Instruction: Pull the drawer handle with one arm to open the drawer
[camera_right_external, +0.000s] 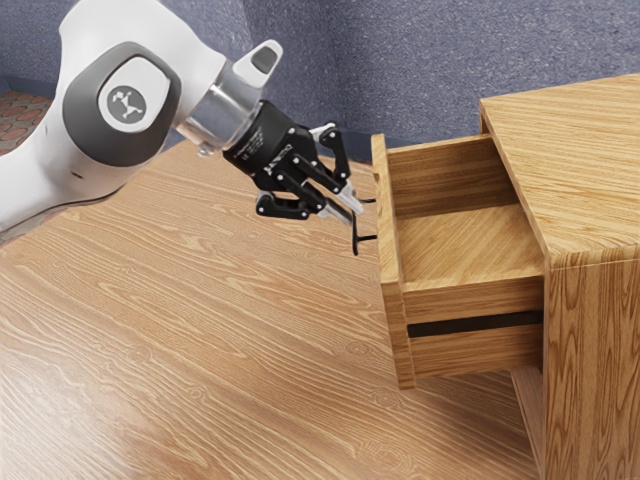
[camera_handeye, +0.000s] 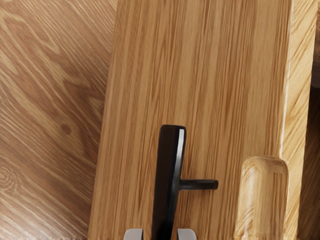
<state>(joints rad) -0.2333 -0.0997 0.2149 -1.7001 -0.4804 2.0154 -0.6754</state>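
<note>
Wooden drawer (camera_right_external: 392, 270) stands drawn far out of the cabinet (camera_right_external: 585, 170) at the exterior view's right. Black gripper (camera_right_external: 350, 204) sits at its front, fingers narrow, pinching the dark handle (camera_right_external: 357, 226) from both sides above the table (camera_right_external: 200, 330).

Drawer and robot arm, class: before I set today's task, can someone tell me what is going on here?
The Franka arm's black gripper is shut on the black drawer handle, with a fingertip on either side of its bar. The drawer already stands well out of the wooden cabinet at the exterior view's right. What shows of the drawer's inside is bare wood.
</note>
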